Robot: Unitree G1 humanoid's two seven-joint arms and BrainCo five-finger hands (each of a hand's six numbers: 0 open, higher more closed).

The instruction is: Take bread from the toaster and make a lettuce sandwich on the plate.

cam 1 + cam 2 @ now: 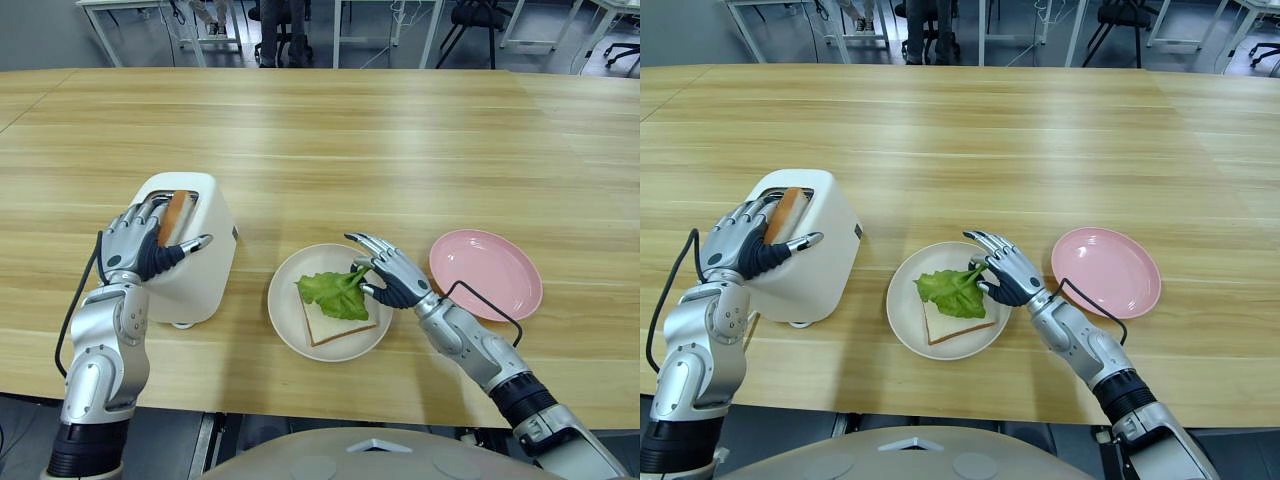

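Bread [175,215]: one browned slice stands upright in the slot of the white toaster [200,275], at the near left of the wooden table [320,140]. Only its upper edge shows above the top.

My left hand [130,245] is up at the toaster's top, set against the left side of that slice. It does not grip the slice yet, but only brackets it.

The white plate [283,300] is near centre, just right of the toaster. A second slice [338,330], pale and flat, lies on it. The lettuce [335,293] lies on top of that slice, its stem rising to the right.

My right hand [400,280] is over the plate's right rim. It pinches the lettuce stem narrowly and is otherwise fanned out to the left.

The pink plate [485,272] is just right of my right hand and apart from the white one.
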